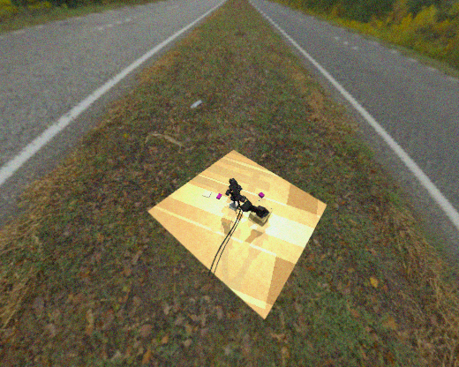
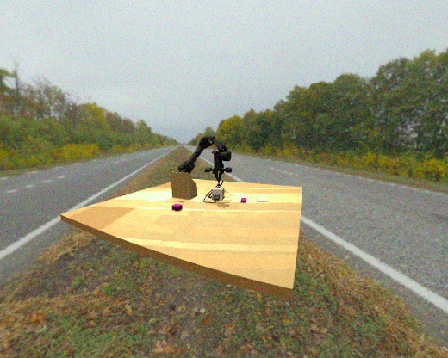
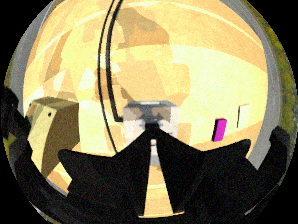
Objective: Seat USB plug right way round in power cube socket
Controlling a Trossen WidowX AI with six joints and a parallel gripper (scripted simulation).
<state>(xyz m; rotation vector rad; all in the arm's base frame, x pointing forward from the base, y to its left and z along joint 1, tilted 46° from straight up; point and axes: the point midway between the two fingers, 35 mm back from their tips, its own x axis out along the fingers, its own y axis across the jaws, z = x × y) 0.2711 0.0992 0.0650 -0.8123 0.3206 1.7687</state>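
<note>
The power cube, a small grey box, stands on the wooden table near the arm's base. My gripper points straight down right over the cube's top. It is shut on the USB plug, which shows only as a small dark piece at the fingertips above the socket. Whether the plug touches the socket I cannot tell. Its black cable runs across the table to the edge.
The arm's tan base block stands beside the cube. Two magenta blocks and a flat white piece lie nearby on the table.
</note>
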